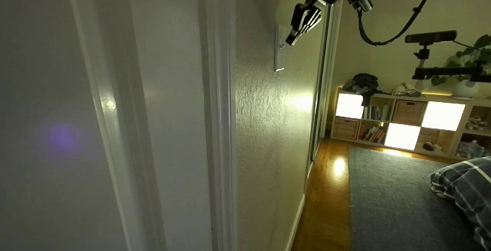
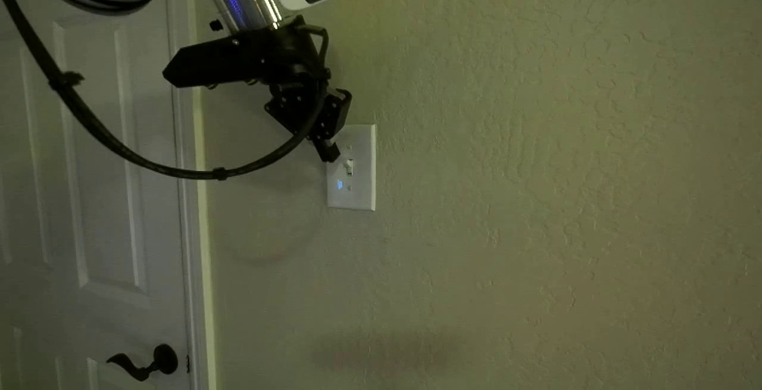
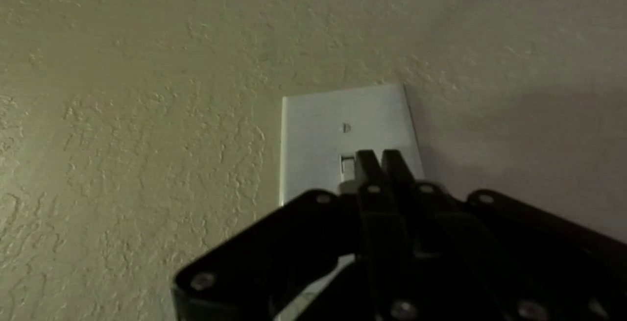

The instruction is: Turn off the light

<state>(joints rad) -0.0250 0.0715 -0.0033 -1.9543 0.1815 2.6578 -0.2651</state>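
The light's control is a white upright wall switch plate, seen in both exterior views [image 1: 279,57] [image 2: 361,196] and in the wrist view [image 3: 313,132]. A small toggle [image 2: 349,167] sits in its middle; the wrist view shows the toggle [image 3: 348,168] partly hidden by my fingers. My black gripper [image 3: 379,154] is shut, with only a thin gap between the fingertips and nothing held. In the exterior views the fingertips [image 1: 290,41] [image 2: 328,153] are close in front of the plate, above and beside the toggle. I cannot tell whether they touch it. The lamp is out of view.
A white door frame [image 1: 220,128] and a door with a dark handle [image 2: 143,366] stand beside the wall. A cable [image 2: 149,164] hangs from the arm. Farther off are a shelf [image 1: 443,136] with glowing compartments, a camera on a stand [image 1: 431,37] and a bed [image 1: 466,189].
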